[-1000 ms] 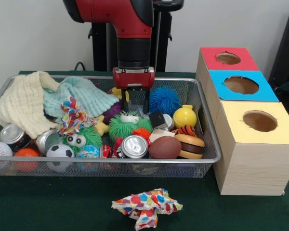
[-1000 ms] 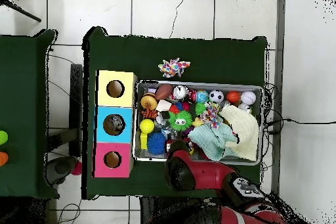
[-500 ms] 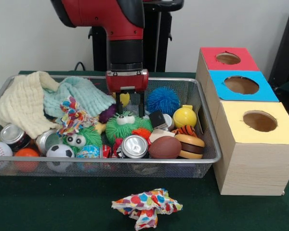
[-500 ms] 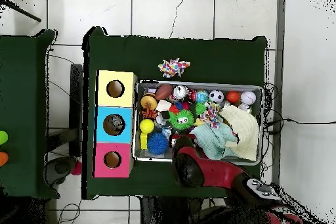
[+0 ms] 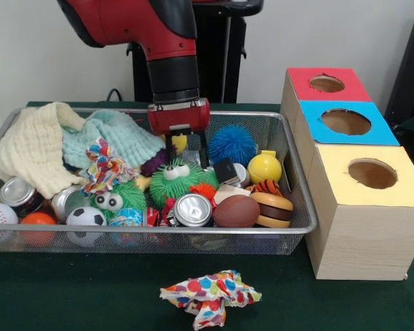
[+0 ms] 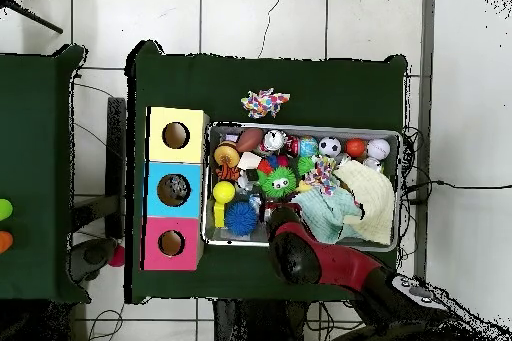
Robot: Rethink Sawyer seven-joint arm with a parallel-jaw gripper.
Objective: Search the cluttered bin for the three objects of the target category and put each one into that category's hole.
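My gripper (image 5: pixel 188 156) hangs open inside the wire bin (image 5: pixel 300 207), its two black fingers (image 5: pixel 204 149) spread just above a green spiky toy with eyes (image 5: pixel 176 179). A small yellow object (image 5: pixel 181 143) shows between the fingers, behind them; nothing is held. A blue spiky ball (image 5: pixel 232 143) lies to the right and a teal cloth (image 5: pixel 110 138) to the left. The box beside the bin has a red hole (image 5: pixel 326 83), a blue hole (image 5: pixel 346 122) and a yellow hole (image 5: pixel 372 174). In the overhead view the arm (image 6: pixel 296 254) hides the gripper.
The bin also holds a yellow ball (image 5: pixel 264 167), soda can (image 5: pixel 192 209), brown football (image 5: pixel 236 211), burger toy (image 5: pixel 272 209), soccer ball (image 5: pixel 86 218), baseball (image 5: pixel 0 215) and cream cloth (image 5: pixel 34 148). A colourful cloth (image 5: pixel 210 293) lies on the table before the bin.
The gripper has drifted left across the bin in the front view and the arm leans more. Its fingers stay apart and hold nothing.
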